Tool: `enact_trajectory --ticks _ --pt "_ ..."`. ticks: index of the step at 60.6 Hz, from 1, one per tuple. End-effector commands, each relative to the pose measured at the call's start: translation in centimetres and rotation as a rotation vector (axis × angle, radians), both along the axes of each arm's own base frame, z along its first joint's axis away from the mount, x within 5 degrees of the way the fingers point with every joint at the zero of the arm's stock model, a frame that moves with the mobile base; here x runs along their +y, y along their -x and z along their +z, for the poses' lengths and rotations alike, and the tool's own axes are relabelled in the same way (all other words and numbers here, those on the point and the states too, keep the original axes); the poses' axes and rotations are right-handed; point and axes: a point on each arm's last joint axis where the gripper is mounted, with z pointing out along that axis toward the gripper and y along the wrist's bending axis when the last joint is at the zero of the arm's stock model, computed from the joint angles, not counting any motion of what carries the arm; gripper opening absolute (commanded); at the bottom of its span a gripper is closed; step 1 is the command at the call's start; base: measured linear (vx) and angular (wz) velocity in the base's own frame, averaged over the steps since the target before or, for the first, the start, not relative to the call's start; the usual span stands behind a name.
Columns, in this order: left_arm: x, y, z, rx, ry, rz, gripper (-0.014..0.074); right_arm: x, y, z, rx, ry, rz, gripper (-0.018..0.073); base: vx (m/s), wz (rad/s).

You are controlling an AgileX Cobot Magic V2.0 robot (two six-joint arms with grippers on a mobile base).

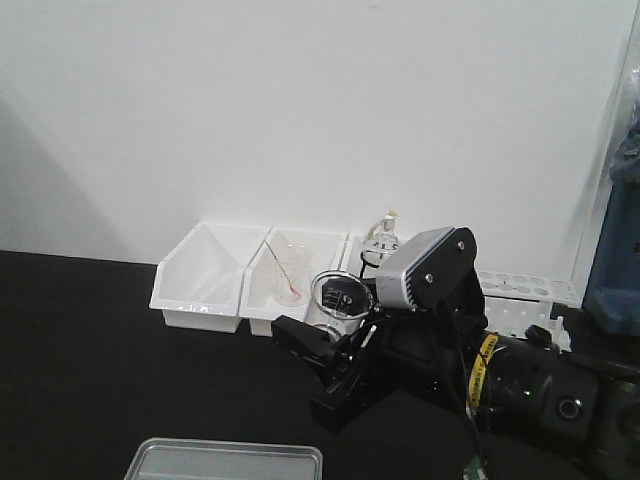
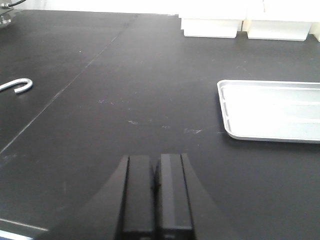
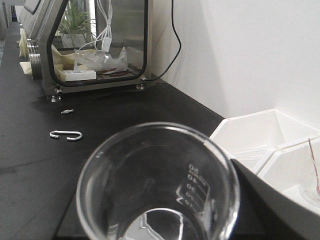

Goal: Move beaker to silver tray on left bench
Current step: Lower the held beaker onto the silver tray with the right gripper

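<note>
Two grippers for your log. Your left gripper (image 2: 156, 194) sits low over the left bench (image 2: 125, 75), short of the silver tray (image 2: 272, 111) and off its left end; its jaws are pressed together with nothing between them. Silver tray lies flat on the black worktop, nothing in it that the wrist view shows. Small metal hook (image 2: 17, 85) lies well left of the tray.

Past the tray and toward its right end in the front view, your right gripper (image 1: 335, 318) is clamped on the beaker (image 1: 338, 296). Beaker is upright, rim up, printed markings showing, held clear of the worktop and well apart from the tray. Right wrist view looks into it at a slant; whether anything is inside, you cannot tell.

Beyond the tray, against the white wall: three white bins (image 1: 200, 278). The middle one holds a second beaker with a red-tipped rod (image 1: 288, 272).
</note>
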Motion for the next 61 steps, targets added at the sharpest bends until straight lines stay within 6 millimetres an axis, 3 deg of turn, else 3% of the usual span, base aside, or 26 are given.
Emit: enact_trajectory --ticks 1,14,21,35,47,61 --pt "0.0 -0.2 0.1 -0.068 0.004 0.003 0.0001 -0.2 0.6 2.7 -0.067 -0.083 0.023 0.0044 0.0 -0.01" --pt "0.0 -0.2 0.1 -0.068 0.004 0.003 0.0001 -0.2 0.6 2.6 -0.066 -0.084 0.023 0.0044 0.0 0.0" --pt "0.0 -0.2 0.1 -0.068 0.004 0.003 0.0001 0.1 -0.1 1.6 -0.034 -0.071 0.016 0.0044 0.0 0.0" --pt "0.0 -0.2 0.1 -0.068 0.004 0.003 0.0001 1.8 -3.0 -3.4 0.058 0.008 0.035 0.0044 0.0 0.0" --pt "0.0 -0.2 0.1 -0.068 0.004 0.003 0.0001 4.0 -6.1 -6.5 0.051 0.017 0.105 0.0044 0.0 0.0" --pt "0.0 -0.2 0.1 -0.068 0.004 0.003 0.0001 6.4 -7.9 -11.4 0.124 0.022 0.174 0.0044 0.0 0.0"
